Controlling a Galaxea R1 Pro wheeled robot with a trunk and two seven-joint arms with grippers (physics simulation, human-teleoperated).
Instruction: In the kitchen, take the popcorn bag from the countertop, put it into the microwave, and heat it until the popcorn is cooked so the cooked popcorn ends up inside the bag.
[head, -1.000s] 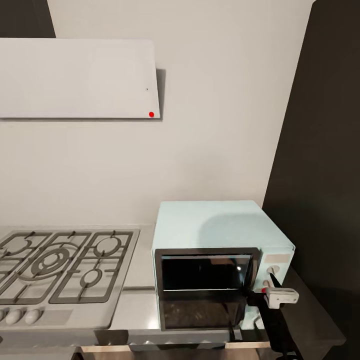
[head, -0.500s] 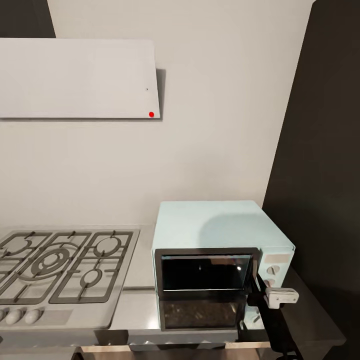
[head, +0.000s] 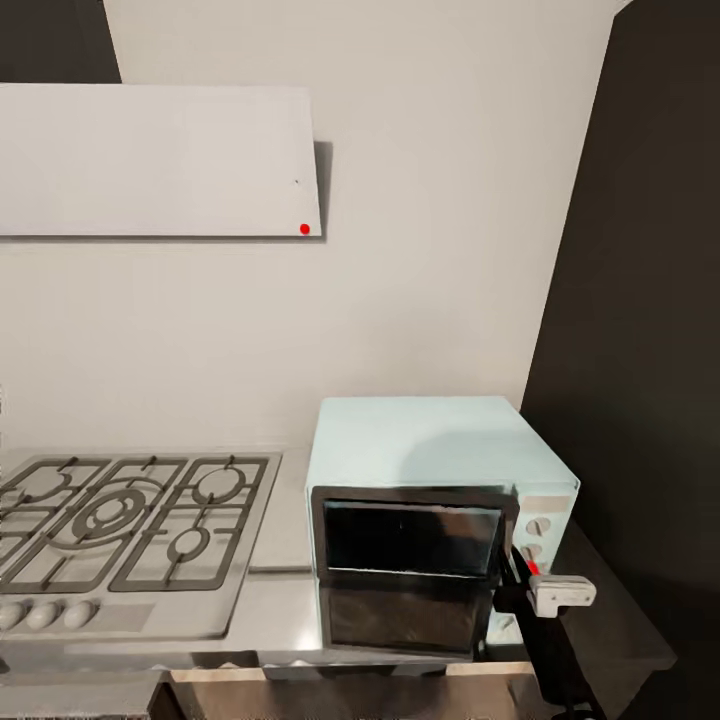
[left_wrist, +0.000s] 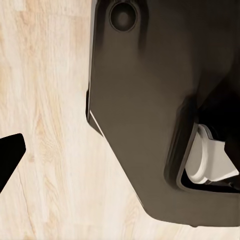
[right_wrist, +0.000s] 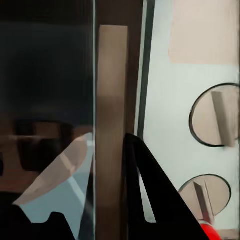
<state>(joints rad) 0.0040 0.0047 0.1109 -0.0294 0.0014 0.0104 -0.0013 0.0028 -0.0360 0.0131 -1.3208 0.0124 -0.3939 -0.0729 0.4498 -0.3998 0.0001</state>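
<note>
Since a second ago our head view has shifted slightly. At 4 o'clock, the pale mint-blue microwave (head: 440, 520) sits on the grey metallic desk (head: 270, 600); our right gripper (right_wrist: 107, 165) seems clenched around its door's vertical brown handle.

The right arm (head: 560, 660) is a glossy black limb ending in a pale grey-white block (head: 562, 594) just behind the right gripper (head: 512, 570), whose fingers (right_wrist: 150, 200) are black, flat and taper to points. In the left wrist view the robot's body (left_wrist: 150, 110) is a dark, smooth, rounded shell with a round recessed hole (left_wrist: 123, 15) and a white rounded part (left_wrist: 210, 162) set in a cut-out.
</note>
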